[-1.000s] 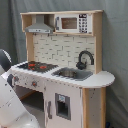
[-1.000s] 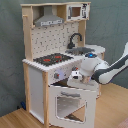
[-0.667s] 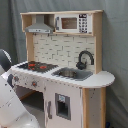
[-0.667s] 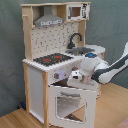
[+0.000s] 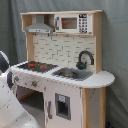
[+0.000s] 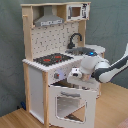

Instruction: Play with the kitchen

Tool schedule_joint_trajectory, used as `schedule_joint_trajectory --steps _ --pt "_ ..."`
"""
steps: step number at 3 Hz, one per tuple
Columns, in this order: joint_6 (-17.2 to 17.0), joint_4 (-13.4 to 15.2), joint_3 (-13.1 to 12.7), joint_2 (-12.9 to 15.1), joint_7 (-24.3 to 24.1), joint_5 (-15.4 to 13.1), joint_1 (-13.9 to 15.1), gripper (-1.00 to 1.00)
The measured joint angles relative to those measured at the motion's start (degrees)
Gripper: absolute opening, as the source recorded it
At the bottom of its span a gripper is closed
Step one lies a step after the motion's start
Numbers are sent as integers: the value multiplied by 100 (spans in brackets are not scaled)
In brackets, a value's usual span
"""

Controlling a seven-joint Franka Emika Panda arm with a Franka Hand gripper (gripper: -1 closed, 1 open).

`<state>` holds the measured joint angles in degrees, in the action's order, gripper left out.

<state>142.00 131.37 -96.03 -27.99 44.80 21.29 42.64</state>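
Broadly, the kitchen (image 5: 62, 70) is filling most of both exterior views, standing against a grey curtain (image 5: 10, 30), with its hood (image 5: 40, 27) and microwave (image 5: 72, 23) running along the top of the frame and the pale tiled back panel sitting below them. Against the frames from a second ago, little is differing: the toy is staying where it was, and the arm (image 6: 112, 67) is still reaching in from the right edge of the second exterior view, with only a slight shift of its wrist near the front edge of the counter. In the second exterior view the oven door (image 6: 70, 102) is hanging open, tilted outward at the lower centre, and the gripper (image 6: 76, 75) is hovering just above its top edge, in front of the knob panel; whether its jaws are open or closed I cannot tell. The first exterior view is not showing that open door; it is showing instead a closed lower door with a dark window (image 5: 62, 106) at the lower centre, and the arm's white body (image 5: 10, 107) at the lower left. Smaller still, the black and red stovetop (image 5: 34, 65), the grey sink (image 5: 73, 74) and the black faucet (image 5: 85, 59) are showing mid-frame.
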Motion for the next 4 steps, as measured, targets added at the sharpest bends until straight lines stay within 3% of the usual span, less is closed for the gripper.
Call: schedule_joint_trajectory --steps 3,4 --pt "-753 -13 1207 -704 -192 -898 -877 100" --pt "-1038 -32 1505 -953 -298 -1182 -1171 100"
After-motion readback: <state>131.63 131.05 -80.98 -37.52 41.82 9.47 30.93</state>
